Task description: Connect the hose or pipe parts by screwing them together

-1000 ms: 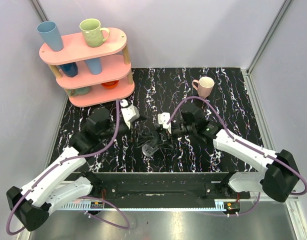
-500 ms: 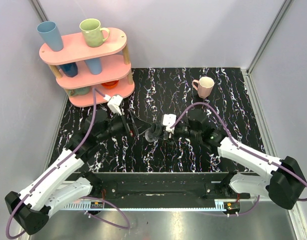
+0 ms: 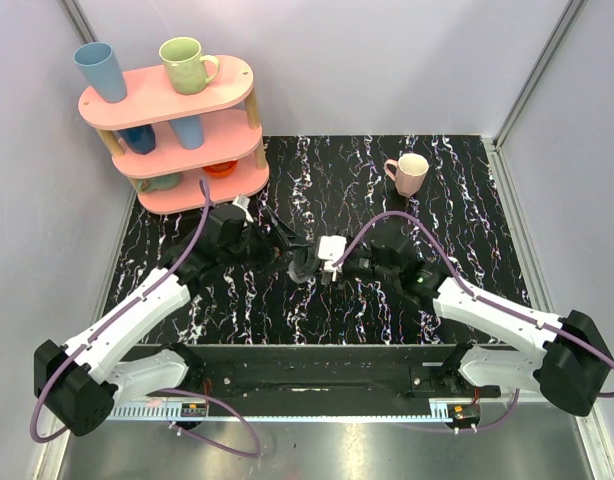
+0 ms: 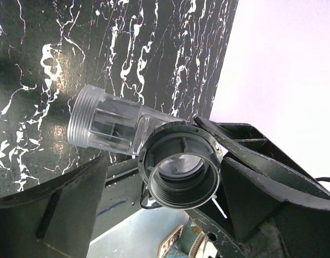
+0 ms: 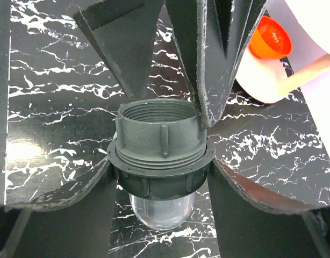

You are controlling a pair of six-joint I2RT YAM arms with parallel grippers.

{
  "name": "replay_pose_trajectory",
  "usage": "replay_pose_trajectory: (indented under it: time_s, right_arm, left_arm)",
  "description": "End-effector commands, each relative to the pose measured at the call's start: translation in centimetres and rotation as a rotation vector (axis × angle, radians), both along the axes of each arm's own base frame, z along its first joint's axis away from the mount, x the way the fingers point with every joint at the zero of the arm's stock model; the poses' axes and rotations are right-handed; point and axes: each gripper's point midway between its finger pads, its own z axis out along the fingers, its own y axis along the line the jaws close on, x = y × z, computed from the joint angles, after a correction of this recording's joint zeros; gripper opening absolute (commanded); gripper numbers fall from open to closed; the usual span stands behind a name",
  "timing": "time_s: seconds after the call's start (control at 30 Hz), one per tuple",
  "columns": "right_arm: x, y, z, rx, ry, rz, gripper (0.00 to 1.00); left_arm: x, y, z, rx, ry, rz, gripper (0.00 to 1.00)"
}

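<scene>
The pipe parts show as a clear plastic tube [image 4: 103,122] with a dark grey threaded ring fitting [image 4: 181,164] sitting on one end. In the top view this piece [image 3: 303,264] hangs above the middle of the table. My right gripper [image 5: 159,172] is shut on the fitting's black collar [image 5: 154,180], and the tube's clear dome [image 5: 160,210] pokes out below. My left gripper [image 4: 165,160] is open. Its fingers [image 4: 52,209] straddle the ring's open end with a small gap on each side. Seen from above, the left gripper [image 3: 284,250] meets the right gripper [image 3: 313,266] nose to nose.
A pink mug [image 3: 411,172] stands at the back right of the black marbled table [image 3: 467,220]. The pink three-tier shelf [image 3: 177,100] with cups fills the back left corner, and its orange cup [image 5: 270,37] lies just beyond the left fingers. Purple cables [image 3: 187,250] loop over both arms.
The left arm stayed close to the piece in the centre and its jaws narrowed a little around the ring. The right gripper moved the piece slightly up and left.
</scene>
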Motion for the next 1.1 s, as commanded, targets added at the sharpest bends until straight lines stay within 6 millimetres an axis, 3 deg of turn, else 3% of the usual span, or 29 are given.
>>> replay_pose_trajectory:
  time_s: [0.0,0.2,0.33,0.37,0.47,0.53,0.63,0.77,0.87,0.93,0.97,1.03,1.07]
  right_arm:
    - [0.7,0.6,2.3,0.044,-0.084,-0.014,0.0]
    - [0.8,0.9,2.1,0.035,-0.067,-0.009,0.0]
    - [0.9,1.2,2.0,0.023,-0.045,-0.003,0.0]
    - [0.9,1.2,1.9,0.02,-0.036,-0.003,0.0]
    - [0.8,1.4,1.9,0.02,-0.019,0.003,0.0]
    - [0.5,1.7,2.0,0.024,-0.003,0.015,0.0]
    - [-0.3,2.1,2.3,0.025,0.048,0.057,0.0]
    - [-3.0,2.8,2.5,0.033,0.137,0.207,0.0]
    - [-4.7,2.9,2.1,0.021,0.221,0.294,0.0]
    - [-5.0,3.0,2.3,0.03,0.252,0.32,0.0]
    - [-5.1,3.0,2.4,0.032,0.26,0.329,0.0]
    - [-5.9,3.0,2.5,0.037,0.288,0.379,0.0]
    - [-6.1,3.0,2.6,0.038,0.298,0.389,0.0]
  left_arm:
    - [0.4,-0.8,2.2,-0.072,0.022,0.022,0.88]
    - [0.3,-1.6,2.0,-0.075,0.006,-0.014,0.76]
    - [-0.1,-1.9,1.8,-0.058,-0.028,-0.048,0.64]
    - [-0.2,-1.9,1.7,-0.059,-0.037,-0.055,0.56]
    - [-0.2,-1.8,1.4,-0.038,-0.085,-0.082,0.45]
    - [-0.2,-1.7,1.1,-0.014,-0.147,-0.123,0.42]
    - [-0.6,-3.0,3.2,-0.068,-0.385,-0.273,0.41]
    - [-2.0,-3.5,5.0,-0.03,-0.793,-0.519,0.39]
    - [-3.4,-3.6,5.1,0.038,-1.075,-0.713,0.39]
    - [-5.3,-3.6,4.5,0.035,-1.213,-0.863,0.44]
    - [-5.7,-3.4,4.4,0.089,-1.368,-0.939,0.48]
    - [-6.9,-3.1,3.6,0.095,-1.45,-1.044,0.52]
    - [-6.5,-3.1,3.3,0.139,-1.523,-1.08,0.53]
